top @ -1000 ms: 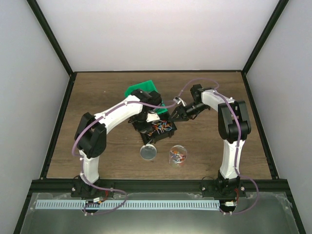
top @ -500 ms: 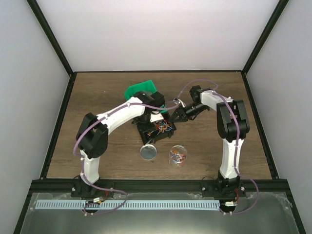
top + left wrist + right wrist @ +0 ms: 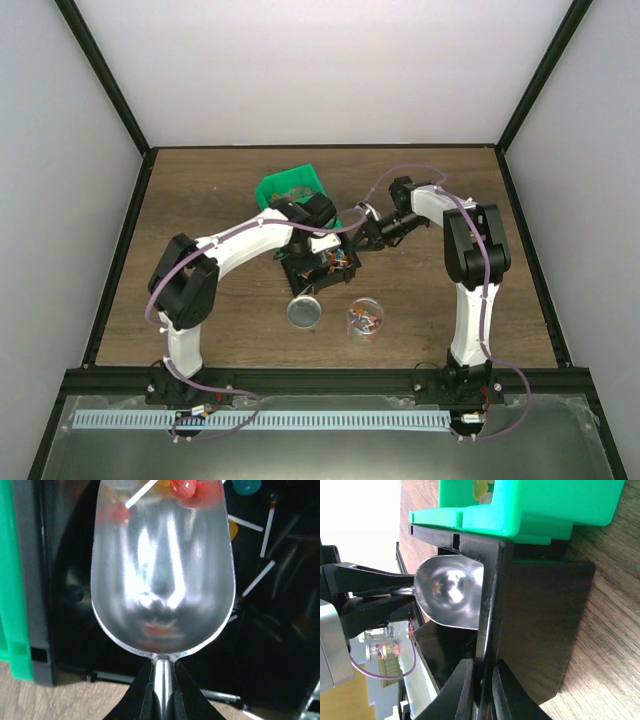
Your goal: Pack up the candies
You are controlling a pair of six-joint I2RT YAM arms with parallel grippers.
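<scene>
early: clear cup (image 3: 377,309) held few candies (image 3: 366,322), most in black bin (image 3: 535,630) | left gripper (image 3: 159,680) clamped scoop (image 3: 162,580) | right gripper (image 3: 479,685) pinched bin wall

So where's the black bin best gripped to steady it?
The black bin has a thin upright wall: pinch its top edge from the right arm's side, one finger inside, one outside, as the right gripper does. The scoop, in the left gripper, takes the other side.
</scene>
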